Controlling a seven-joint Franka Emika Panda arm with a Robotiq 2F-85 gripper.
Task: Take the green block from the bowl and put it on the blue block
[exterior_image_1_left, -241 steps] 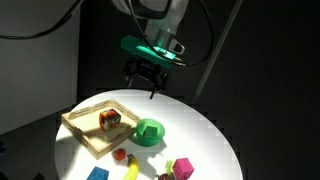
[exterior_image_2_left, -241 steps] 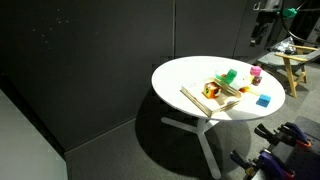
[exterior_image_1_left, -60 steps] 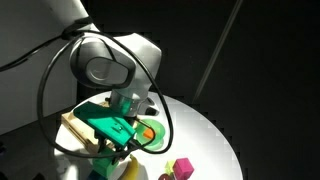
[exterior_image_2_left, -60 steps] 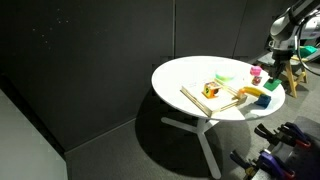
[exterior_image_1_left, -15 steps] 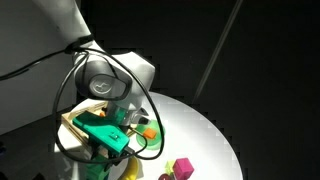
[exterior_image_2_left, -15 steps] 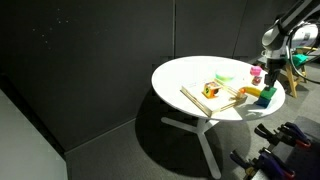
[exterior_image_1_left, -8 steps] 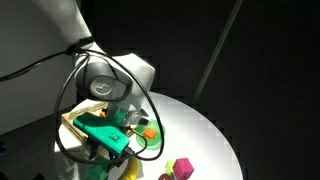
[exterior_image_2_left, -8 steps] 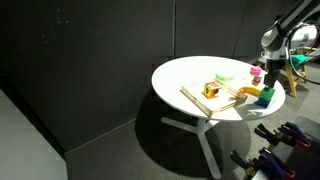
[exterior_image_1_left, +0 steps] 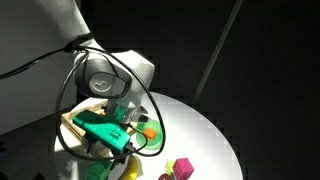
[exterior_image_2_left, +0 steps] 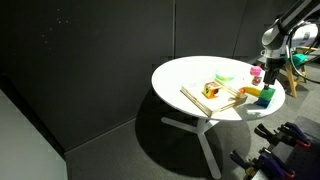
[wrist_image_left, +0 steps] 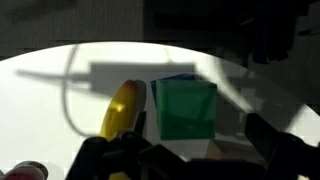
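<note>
In the wrist view the green block sits on the blue block — blue peeks out at its 12 o'clock, a yellow piece at 9. My gripper has its jaws spread, holding nothing. The block looks light, rigid and smooth — I'd pinch opposite flat faces.

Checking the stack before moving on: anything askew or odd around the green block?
Nothing stands out. In the wrist view the green block sits on the blue block, with only a thin blue strip showing past one edge. A yellow piece lies close beside it; nothing looks toppled or spilled.
</note>
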